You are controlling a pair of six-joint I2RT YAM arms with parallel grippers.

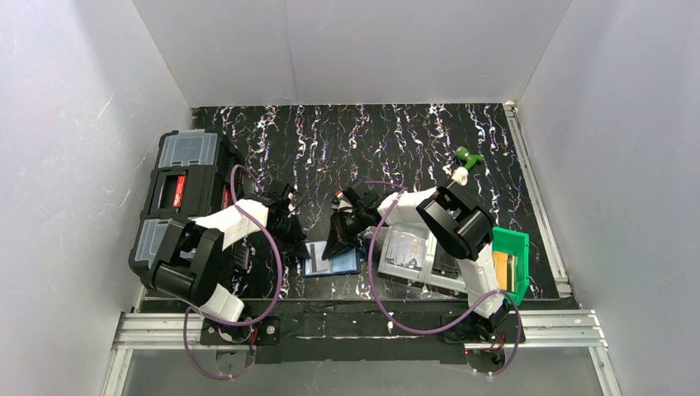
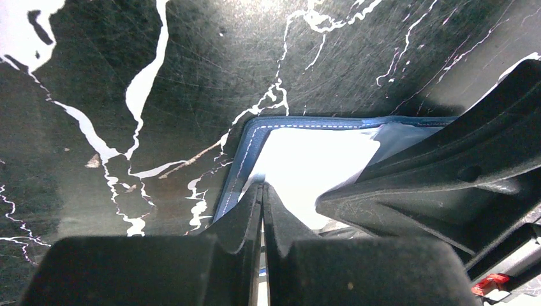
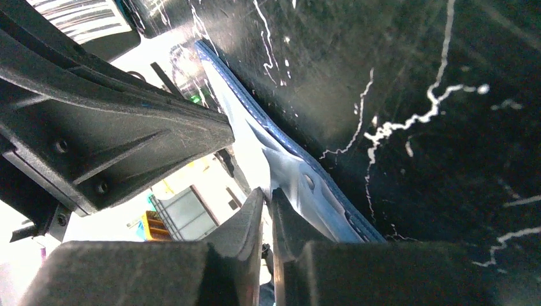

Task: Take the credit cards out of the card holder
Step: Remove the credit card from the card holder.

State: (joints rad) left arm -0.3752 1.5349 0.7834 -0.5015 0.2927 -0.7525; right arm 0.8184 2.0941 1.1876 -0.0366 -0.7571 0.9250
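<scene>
The navy card holder (image 1: 333, 261) lies open on the black marbled table between my two grippers. Its stitched navy rim (image 2: 245, 150) and glossy pale sleeve (image 2: 319, 159) take up the middle and right of the left wrist view. My left gripper (image 2: 262, 187) is shut, its tips at the holder's left edge with nothing seen between them. My right gripper (image 3: 267, 193) has its jaws drawn to a thin slit at the raised, wrinkled edge of the pale blue sleeve (image 3: 290, 175). No credit card shows plainly; glare hides what the sleeves hold. From above, the left gripper (image 1: 290, 231) and the right gripper (image 1: 340, 239) flank the holder.
A black toolbox (image 1: 186, 194) with clear lids stands at the left. A green bin (image 1: 513, 252) and a grey tray (image 1: 409, 250) sit at the right under the right arm. A small green and white object (image 1: 466, 161) lies at the far right. White walls enclose the table.
</scene>
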